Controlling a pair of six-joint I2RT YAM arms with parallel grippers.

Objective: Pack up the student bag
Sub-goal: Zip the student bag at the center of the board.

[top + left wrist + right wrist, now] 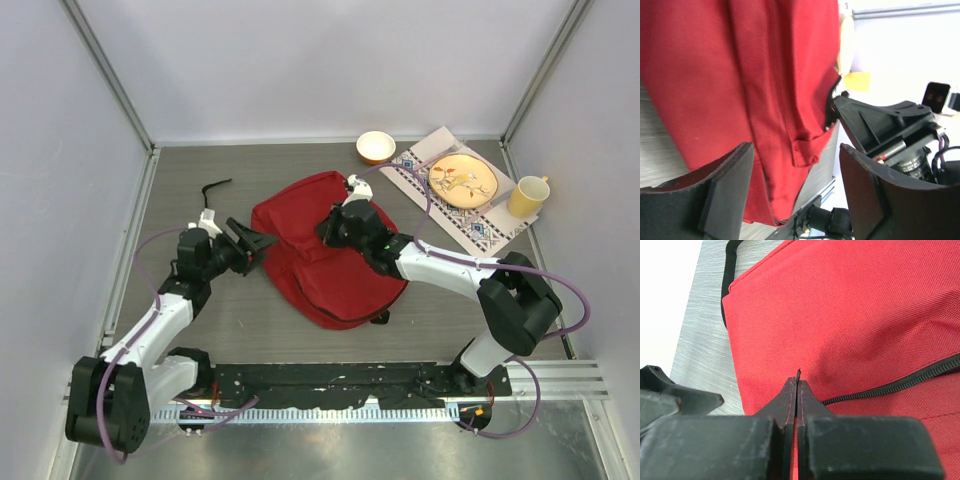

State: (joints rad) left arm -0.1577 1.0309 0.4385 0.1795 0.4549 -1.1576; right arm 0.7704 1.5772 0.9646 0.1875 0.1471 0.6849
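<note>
Right wrist: fingers [784, 407] together, over bag [865, 315]

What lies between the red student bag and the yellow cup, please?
A patterned placemat carrying an orange plate lies between student bag and cup, in the top view.

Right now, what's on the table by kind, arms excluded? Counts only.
Bags: 1, the student bag
Bowls: 1, small bowl
Plates: 1, orange plate
Mugs: 1, yellow mug
Placemats: 1, patterned placemat
Unidentified: 1, bent black object
Total: 6
</note>
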